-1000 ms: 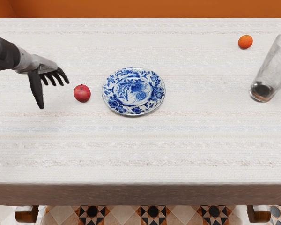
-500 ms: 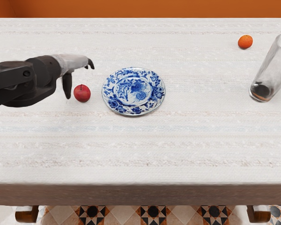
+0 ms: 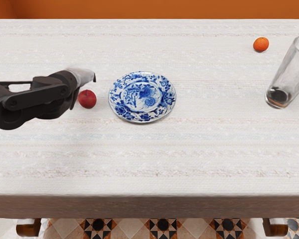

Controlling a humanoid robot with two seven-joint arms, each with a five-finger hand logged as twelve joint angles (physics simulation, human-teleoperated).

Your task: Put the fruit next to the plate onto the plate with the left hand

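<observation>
Head view shows the apple [image 3: 87, 98], small and red, sitting on the table [image 3: 149, 149] just below and to the inner side of the left hand [image 3: 81, 77], touching it or very nearly so. The wrist and forearm cover the hand from this angle, so whether it is open or closed cannot be told. The apple does not look gripped.

Judging by its look, the apple should be light, firm and rigid, with a smooth, waxy skin. It is unlikely to be crushed by a moderate squeeze, but being round it could roll away from a sideways nudge. The safest hold would be across its widest part, from opposite sides, with the hand coming down over the top rather than pushing from the left.

Beyond the apple, on the side away from the hand, lies the blue-and-white plate [image 3: 142, 96], close by with a narrow gap between them, so the carry is short. It has a shallow rim to clear.

Well apart, far across the table from the hand, are an orange [image 3: 260, 44] and a tilted clear glass [image 3: 290, 74].
</observation>
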